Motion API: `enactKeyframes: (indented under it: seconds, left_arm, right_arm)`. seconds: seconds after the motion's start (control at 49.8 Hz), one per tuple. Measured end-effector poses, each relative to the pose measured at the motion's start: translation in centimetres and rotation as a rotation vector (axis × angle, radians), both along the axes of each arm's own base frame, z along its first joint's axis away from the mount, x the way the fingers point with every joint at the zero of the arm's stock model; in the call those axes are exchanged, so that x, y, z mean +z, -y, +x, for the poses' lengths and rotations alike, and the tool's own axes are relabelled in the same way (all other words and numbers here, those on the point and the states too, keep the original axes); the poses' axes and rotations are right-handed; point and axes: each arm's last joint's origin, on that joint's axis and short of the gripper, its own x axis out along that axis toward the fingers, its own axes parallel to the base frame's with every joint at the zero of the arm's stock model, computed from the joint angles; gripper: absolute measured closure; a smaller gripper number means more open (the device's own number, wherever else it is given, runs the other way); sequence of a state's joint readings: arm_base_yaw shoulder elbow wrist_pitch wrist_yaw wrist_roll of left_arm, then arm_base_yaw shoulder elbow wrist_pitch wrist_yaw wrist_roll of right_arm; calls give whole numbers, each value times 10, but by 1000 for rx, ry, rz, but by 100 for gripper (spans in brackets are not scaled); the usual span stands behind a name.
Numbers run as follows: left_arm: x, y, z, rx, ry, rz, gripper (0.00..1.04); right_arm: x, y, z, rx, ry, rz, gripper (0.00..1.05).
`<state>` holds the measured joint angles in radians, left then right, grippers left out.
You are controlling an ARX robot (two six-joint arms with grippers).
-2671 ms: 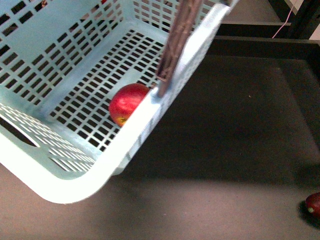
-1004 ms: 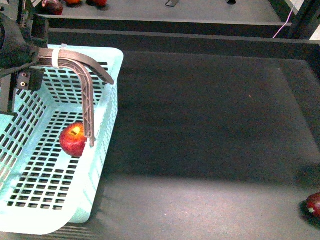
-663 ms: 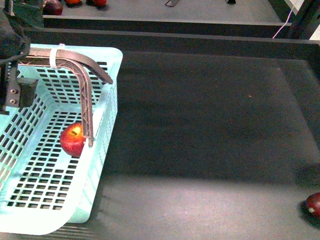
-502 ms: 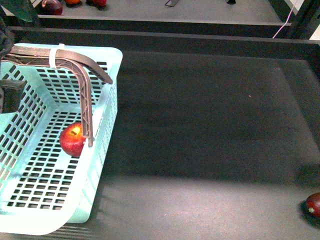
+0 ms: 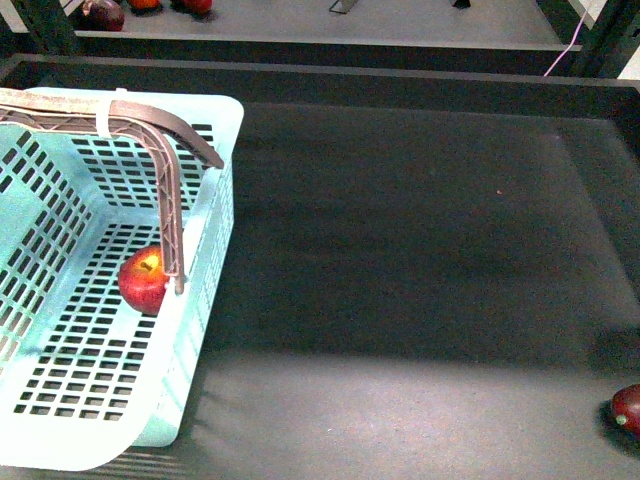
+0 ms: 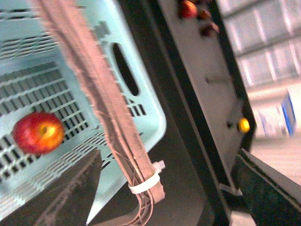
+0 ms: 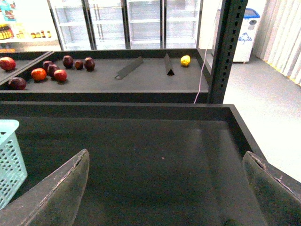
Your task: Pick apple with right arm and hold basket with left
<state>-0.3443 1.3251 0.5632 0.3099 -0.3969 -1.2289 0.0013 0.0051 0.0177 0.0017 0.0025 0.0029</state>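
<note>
Apple [image 5: 143,281]: on basket [image 5: 60,440] floor, beside handle [image 5: 170,200]
Left tool [image 6: 155,197]: spread, near handle
Right tool [image 7: 164,188]: spread; holding nothing

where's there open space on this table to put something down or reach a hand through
Most of the dark table is bare: everything between the basket and its right edge. Only a small dark red fruit sits at the near right corner. Inside the basket, the apple and brown handle crowd the right wall.
</note>
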Motion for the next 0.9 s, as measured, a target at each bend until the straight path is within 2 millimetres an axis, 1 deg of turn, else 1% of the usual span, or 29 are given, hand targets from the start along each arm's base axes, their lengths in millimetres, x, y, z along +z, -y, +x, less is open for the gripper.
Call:
enactKeyframes:
  seconds: [0.04, 0.06, 0.08, 0.121, 0.181, 0.201, 0.221, 0.281, 0.301, 0.382, 0.402, 0.623, 0.703, 0.763, 0.904]
  left_arm:
    - [-10, -7, -9, -145, 117, 187, 29]
    - [-12, -11, -14, -183, 163, 266, 33]
    - [-12, -16, -20, -208, 230, 369, 38]
    - [-4, -25, -30, -239, 334, 618, 49]
    - [2, -33, -39, -249, 367, 794, 60]
    - [1, -36, -43, -255, 368, 845, 65]
    - [1, -37, -44, -259, 365, 861, 67]
    - [-5, -42, -52, -285, 346, 940, 78]
    - [-6, -43, -53, -287, 342, 944, 80]
    - [-13, -50, -65, -306, 326, 1002, 99]
    - [-13, -51, -67, -306, 327, 1004, 102]
    - [-19, -63, -89, -304, 323, 1028, 101]
    - [-27, -70, -96, -324, 343, 1027, 101]
    - [-31, -75, -101, -313, 317, 1030, 101]
    - [-27, -76, -107, -301, 328, 1034, 101]
  right_arm:
    - [0, 0, 0, 0, 0, 0, 9]
    - [0, 0, 0, -1, -1, 0, 9]
    - [0, 0, 0, 0, -1, 0, 9]
    - [0, 0, 0, 0, 0, 0, 9]
    - [0, 0, 0, 0, -1, 0, 9]
    - [0, 0, 0, 0, 0, 0, 9]
    - [0, 0, 0, 0, 0, 0, 9]
    - [0, 0, 0, 0, -1, 0, 9]
    - [0, 0, 0, 0, -1, 0, 9]
    - [0, 0, 0, 0, -1, 0, 9]
    - [0, 0, 0, 0, -1, 0, 9]
    - [0, 0, 0, 0, -1, 0, 9]
    - [0, 0, 0, 0, 0, 0, 9]
    - [0, 0, 0, 0, -1, 0, 9]
    - [0, 0, 0, 0, 0, 0, 9]
